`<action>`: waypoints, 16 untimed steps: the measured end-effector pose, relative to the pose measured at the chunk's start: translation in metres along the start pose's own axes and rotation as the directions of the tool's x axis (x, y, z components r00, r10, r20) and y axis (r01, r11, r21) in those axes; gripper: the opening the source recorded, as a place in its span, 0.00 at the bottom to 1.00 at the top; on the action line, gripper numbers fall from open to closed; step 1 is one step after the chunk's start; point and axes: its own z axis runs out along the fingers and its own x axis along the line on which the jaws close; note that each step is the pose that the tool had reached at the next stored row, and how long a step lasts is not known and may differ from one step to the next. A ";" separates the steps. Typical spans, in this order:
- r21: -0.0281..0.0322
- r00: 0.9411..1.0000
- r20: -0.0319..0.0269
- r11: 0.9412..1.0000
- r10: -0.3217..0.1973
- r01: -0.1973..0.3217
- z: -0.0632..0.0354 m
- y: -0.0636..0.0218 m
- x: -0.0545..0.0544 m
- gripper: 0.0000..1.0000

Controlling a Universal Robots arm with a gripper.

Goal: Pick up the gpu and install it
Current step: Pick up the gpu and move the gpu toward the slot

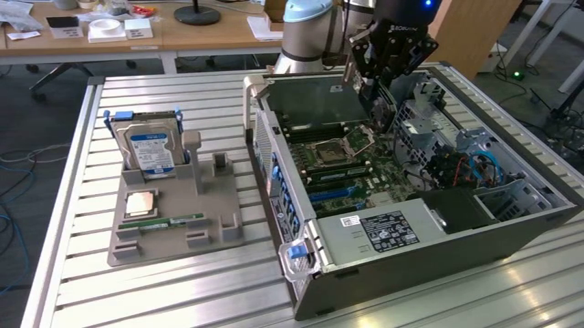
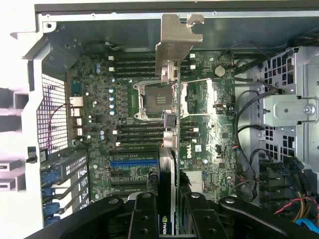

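You're mid-install: hand [image 2: 169, 215] clenched on the gpu [image 2: 175, 47] (edge-on, above the motherboard [image 2: 94, 99]); seating it, I'd judge, calls for squaring over the blue slot [image 2: 132, 163].

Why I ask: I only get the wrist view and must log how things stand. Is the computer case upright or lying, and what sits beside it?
Observer: The computer case lies on its side on a slatted table, open face up.
Operator: Where is the arm over it?
Observer: The end effector holds the gpu over the case's end farthest from the exterior camera.
Operator: And beside the case?
Observer: A grey holder tray, on the exterior view's left, carries an upright hard drive, a processor chip and a memory stick.
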 end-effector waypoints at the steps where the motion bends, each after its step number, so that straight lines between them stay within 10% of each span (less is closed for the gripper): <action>1: 0.000 1.000 0.000 1.000 0.000 0.000 0.0000 0.0001 -0.002 0.26; 16: 0.000 1.000 0.000 1.000 0.000 0.000 0.0005 0.0010 -0.018 0.26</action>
